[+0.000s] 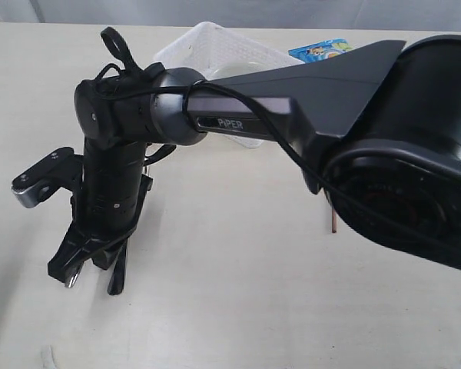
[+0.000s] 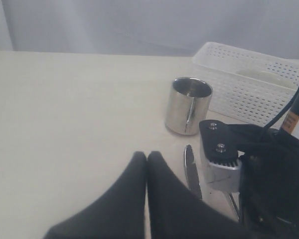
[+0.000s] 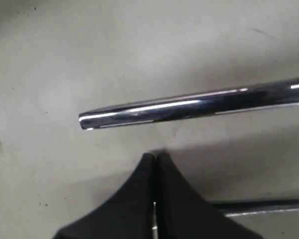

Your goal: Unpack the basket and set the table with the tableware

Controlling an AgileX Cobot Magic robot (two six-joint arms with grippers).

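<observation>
The right end effector (image 3: 153, 155), pinched together, sits just beside a steel utensil (image 3: 189, 107) on the bench (image 3: 50, 50) (left end effector (image 2: 146, 154) likewise pressed together, well away from the cup (image 2: 188, 107)).

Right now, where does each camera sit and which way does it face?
Exterior: high above the table, looking down; the right arm fills the foreground, basket behind it.
Left wrist: low over the table, looking across at a steel cup and the basket; shut left gripper shows.
Right wrist: close over the table, looking down on a steel handle; shut right gripper shows.
Shared: exterior and left wrist both show basket and right arm.
</observation>
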